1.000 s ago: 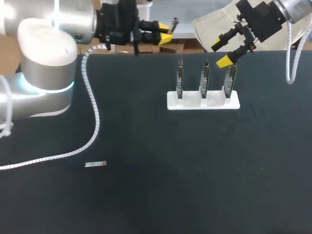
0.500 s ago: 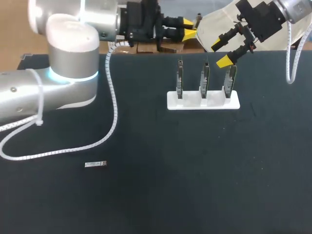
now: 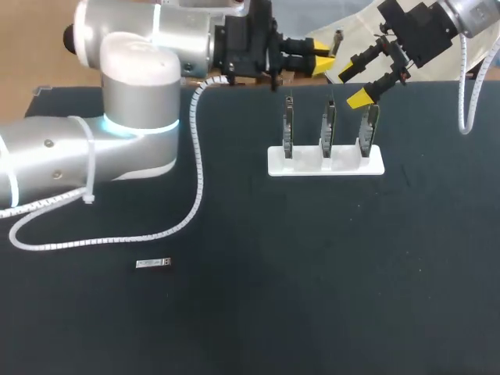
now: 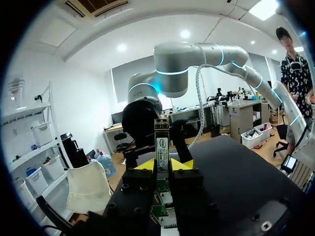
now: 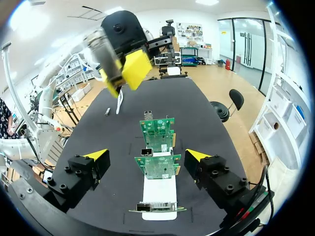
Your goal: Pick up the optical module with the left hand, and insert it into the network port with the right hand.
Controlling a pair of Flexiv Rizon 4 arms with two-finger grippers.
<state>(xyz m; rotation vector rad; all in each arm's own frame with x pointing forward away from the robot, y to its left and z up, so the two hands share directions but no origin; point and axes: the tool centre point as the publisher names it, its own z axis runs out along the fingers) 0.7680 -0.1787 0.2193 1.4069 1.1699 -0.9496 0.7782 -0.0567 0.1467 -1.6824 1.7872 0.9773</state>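
Observation:
My left gripper [image 3: 321,57] is above the table's far edge, shut on a slim silver optical module [image 3: 337,36] that sticks out past its yellow tips. In the left wrist view the module [image 4: 162,146] stands upright between the fingers of that gripper [image 4: 163,165]. My right gripper [image 3: 353,84] hangs open just right of it, over the rightmost of three green port boards in a white holder [image 3: 326,162]. From the right wrist, the open right gripper [image 5: 146,155] frames the boards [image 5: 158,165], with the left gripper [image 5: 124,69] above them.
A second silver module [image 3: 153,263] lies flat on the black table at the front left. My left arm's white cable [image 3: 195,168] trails over the table's left half. The holder's white base [image 5: 160,190] sits under the right gripper.
My left arm has swung to the right along the far edge, carrying the module close to the right gripper. The right arm and the holder have kept still.

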